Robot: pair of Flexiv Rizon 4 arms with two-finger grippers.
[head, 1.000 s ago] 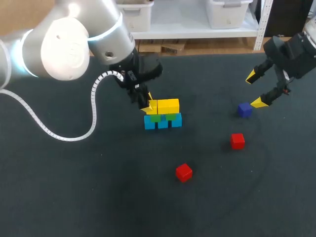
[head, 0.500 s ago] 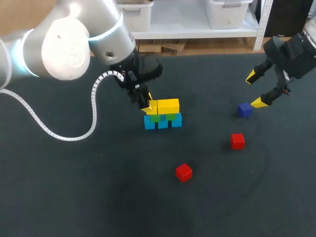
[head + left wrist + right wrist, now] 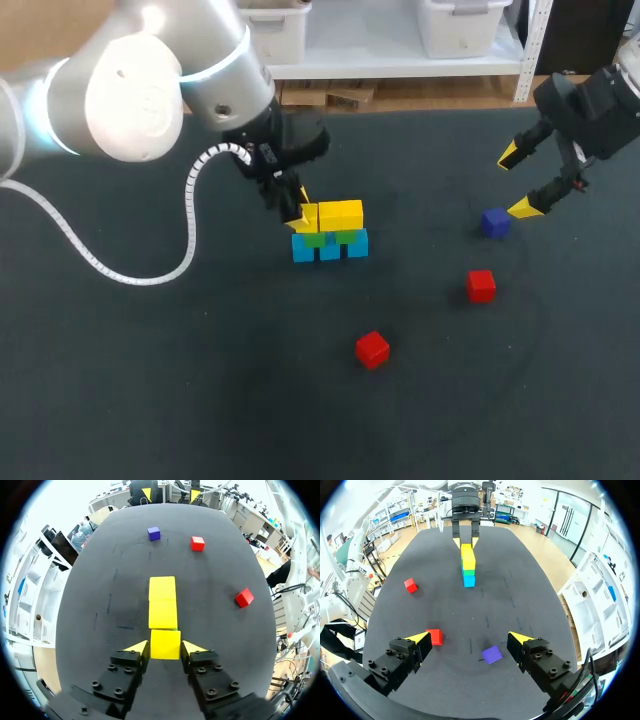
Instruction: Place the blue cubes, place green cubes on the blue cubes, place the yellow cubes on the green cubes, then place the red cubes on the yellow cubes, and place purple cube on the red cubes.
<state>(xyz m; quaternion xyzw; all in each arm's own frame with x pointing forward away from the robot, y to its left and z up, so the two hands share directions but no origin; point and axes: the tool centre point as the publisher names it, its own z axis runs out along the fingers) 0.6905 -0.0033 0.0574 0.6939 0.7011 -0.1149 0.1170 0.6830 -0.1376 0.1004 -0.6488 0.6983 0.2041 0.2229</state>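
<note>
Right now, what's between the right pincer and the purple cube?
Only bare mat, per the right wrist view; the purple cube lies ahead of the open right pincer.

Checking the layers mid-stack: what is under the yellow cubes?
Directly under the yellow cubes sit green cubes, resting on the blue cubes. In the left wrist view the yellow row covers nearly everything below. There are two green cubes.

Even, bright light from overhead falls on the dark table (image 3: 150,400), which takes it without shine. The white shell of the left arm (image 3: 130,95) carries a bright glare spot near its top, and the cubes (image 3: 330,232) cast only faint, soft shadows beside them.
</note>
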